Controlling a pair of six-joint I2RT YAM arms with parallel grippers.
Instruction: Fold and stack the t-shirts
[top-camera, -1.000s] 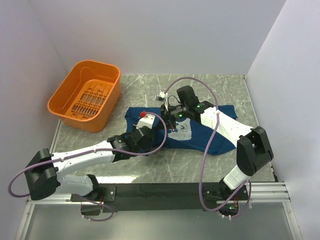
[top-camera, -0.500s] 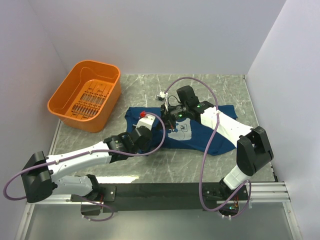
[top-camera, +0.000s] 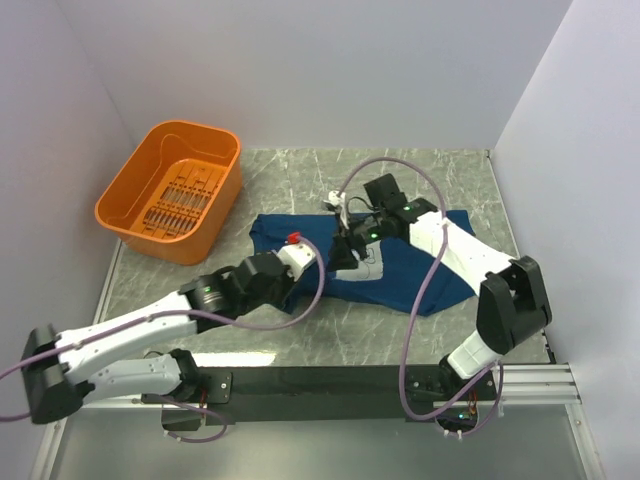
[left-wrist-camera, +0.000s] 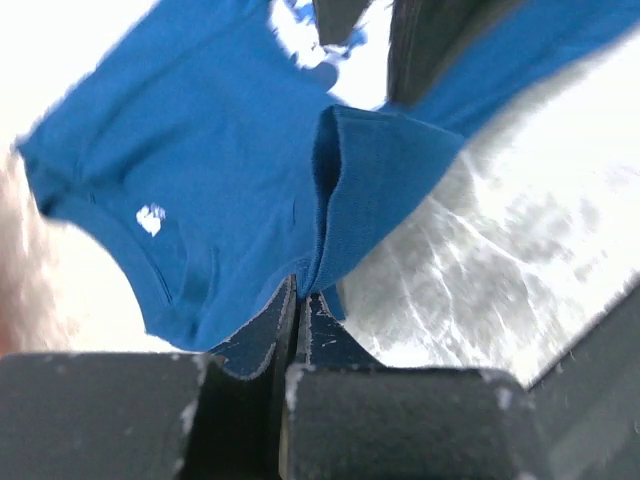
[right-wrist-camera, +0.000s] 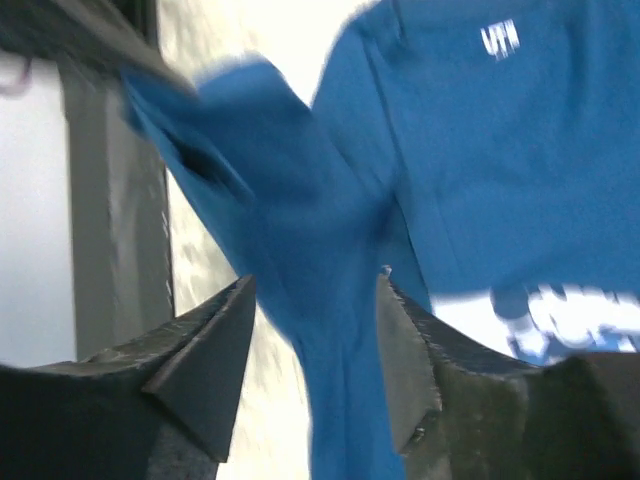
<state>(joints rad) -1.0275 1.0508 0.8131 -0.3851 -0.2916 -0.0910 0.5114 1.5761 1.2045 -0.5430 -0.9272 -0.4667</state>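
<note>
- The navy t-shirt (top-camera: 405, 272) lay spread on the marble table (top-camera: 300, 180) at the centre of the overhead frame. It was well apart from the orange basket (top-camera: 150, 238) at upper left.
- We saw only this one shirt, still mostly flat, so we judged the folding barely begun and the stacking not yet started.
- Both arms met over the shirt's left part. We read that as gathering one edge, so that side could be lifted and turned over the pale print.
- The left pincer (left-wrist-camera: 298, 305) was pressed together on a hemmed edge of blue cloth, which rose from its fingertips at the lower middle of its wrist view.
- The right pincer (right-wrist-camera: 312, 282) stood spread. A ridge of shirt fabric ran between its fingers and, as far as we could tell, was not squeezed.
</note>
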